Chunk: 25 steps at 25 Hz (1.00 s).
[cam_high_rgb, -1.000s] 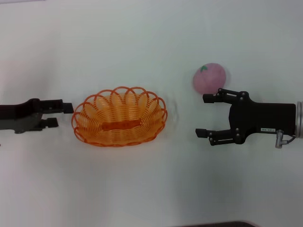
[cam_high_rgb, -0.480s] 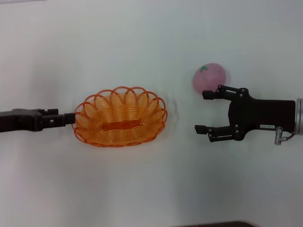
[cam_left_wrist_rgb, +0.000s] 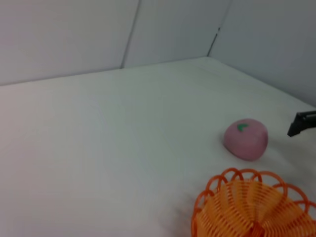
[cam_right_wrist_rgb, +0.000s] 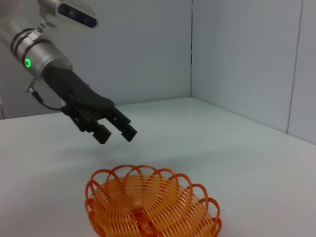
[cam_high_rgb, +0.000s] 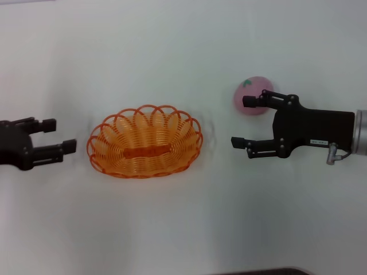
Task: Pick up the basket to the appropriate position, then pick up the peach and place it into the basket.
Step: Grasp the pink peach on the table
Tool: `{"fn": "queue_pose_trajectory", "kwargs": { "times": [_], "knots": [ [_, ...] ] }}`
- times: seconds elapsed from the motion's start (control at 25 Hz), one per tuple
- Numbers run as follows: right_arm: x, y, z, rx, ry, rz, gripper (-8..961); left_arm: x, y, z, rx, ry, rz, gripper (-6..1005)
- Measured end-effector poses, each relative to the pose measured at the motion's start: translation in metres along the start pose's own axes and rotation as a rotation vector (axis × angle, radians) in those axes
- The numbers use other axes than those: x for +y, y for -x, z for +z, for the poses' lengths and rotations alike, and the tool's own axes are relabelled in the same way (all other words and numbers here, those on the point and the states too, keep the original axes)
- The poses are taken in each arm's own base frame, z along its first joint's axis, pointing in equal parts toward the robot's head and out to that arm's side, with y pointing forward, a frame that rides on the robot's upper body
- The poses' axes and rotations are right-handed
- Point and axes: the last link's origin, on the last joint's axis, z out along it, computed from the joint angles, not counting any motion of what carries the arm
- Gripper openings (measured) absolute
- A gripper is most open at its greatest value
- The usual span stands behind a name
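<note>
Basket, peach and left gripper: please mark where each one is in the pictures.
basket (cam_high_rgb: 144, 142), head view, on the flat base strip.
peach (cam_left_wrist_rgb: 245, 138), left wrist view, on its pink side.
left gripper (cam_high_rgb: 59, 136), head view, midway between the open jaws.

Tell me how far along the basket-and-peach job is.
Nothing looks finished. The basket sits on the table, ungripped and with nothing in it. The left claw is open beside the basket's left end, not touching it. The right claw is open next to the peach, holding nothing. Left: grip and position the basket, then grasp the peach and drop it in.
</note>
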Motion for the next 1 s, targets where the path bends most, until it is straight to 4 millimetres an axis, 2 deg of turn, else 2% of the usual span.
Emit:
{"fn": "queue_pose_trajectory", "kwargs": {
  "times": [0.36, 0.6, 0.72, 1.0],
  "knots": [
    [0.003, -0.005, 0.005, 0.014, -0.015, 0.009, 946, 0.015, 0.021, -0.019, -0.017, 0.027, 0.075, 773],
    [0.008, -0.011, 0.002, 0.03, -0.009, 0.025, 946, 0.036, 0.049, -0.029, -0.01, 0.055, 0.102, 766],
    [0.01, -0.013, -0.001, 0.034, -0.007, 0.031, 945, 0.044, 0.061, -0.031, -0.003, 0.048, 0.148, 767],
    [0.015, -0.018, -0.002, 0.056, 0.01, 0.035, 945, 0.05, 0.068, -0.024, -0.001, 0.081, 0.153, 768]
  ]
}}
